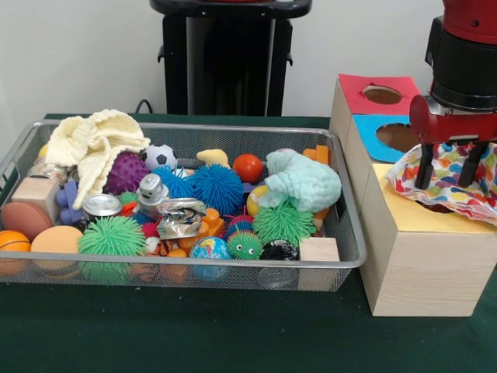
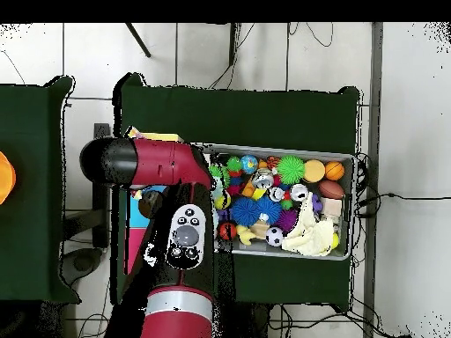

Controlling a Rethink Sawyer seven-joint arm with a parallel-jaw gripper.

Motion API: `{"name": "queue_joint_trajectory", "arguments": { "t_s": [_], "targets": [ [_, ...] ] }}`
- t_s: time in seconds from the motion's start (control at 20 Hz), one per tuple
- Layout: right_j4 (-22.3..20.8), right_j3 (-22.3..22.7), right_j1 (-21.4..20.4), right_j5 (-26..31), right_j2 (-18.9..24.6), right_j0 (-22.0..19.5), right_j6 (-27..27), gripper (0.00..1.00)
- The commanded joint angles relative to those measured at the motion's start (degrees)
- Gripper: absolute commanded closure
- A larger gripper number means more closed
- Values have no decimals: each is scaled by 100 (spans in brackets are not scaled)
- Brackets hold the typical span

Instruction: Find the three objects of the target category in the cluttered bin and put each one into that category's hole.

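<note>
A cloth with bright multicoloured blotches [image 1: 407, 176] lies crumpled over the yellow top [image 1: 411, 214] of the wooden box, hiding its hole. My gripper [image 1: 449, 183] stands right over it, open, both fingertips pressing into the fabric and set wide apart. In the wire bin [image 1: 233, 263] a cream knitted cloth [image 1: 93, 144] drapes over the far left corner, and a mint fluffy cloth [image 1: 304, 180] lies at the right. From above, the arm [image 2: 176, 229] hides the gripper and most of the box; the cream cloth [image 2: 308, 234] shows in the bin [image 2: 351, 207].
The box also has a red top with a hole [image 1: 382, 95] and a blue top with a hole [image 1: 397, 137]. The bin is packed with spiky balls, a small football [image 1: 159, 156], crushed cans [image 1: 180, 217], wooden blocks [image 1: 319, 249] and orange balls.
</note>
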Motion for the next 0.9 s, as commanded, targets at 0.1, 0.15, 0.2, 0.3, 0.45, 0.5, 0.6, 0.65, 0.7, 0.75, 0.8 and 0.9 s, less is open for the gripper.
{"name": "queue_joint_trajectory", "arguments": {
  "t_s": [0.1,0.15,0.2,0.3,0.45,0.5,0.6,0.65,0.7,0.75,0.8,0.9],
  "targets": [
    [6,376,-41,-83,255,-126,1056,0],
    [8,374,-40,-81,257,-131,1052,0],
    [10,374,-41,-74,261,-137,1045,0],
    [9,396,-50,-98,266,-143,1038,0],
    [10,391,-49,-92,264,-145,1040,0],
    [13,395,-50,-103,266,-148,1041,0],
    [4,365,-42,-107,267,-161,1020,0],
    [-1,365,-43,-117,262,-157,1021,0],
    [-17,350,-36,-132,237,-149,1031,0],
    [0,394,-50,-142,257,-163,1028,0],
    [-28,423,-57,-200,231,-145,1033,0],
    [-17,434,-58,-198,261,-159,1011,0]
  ]
}}
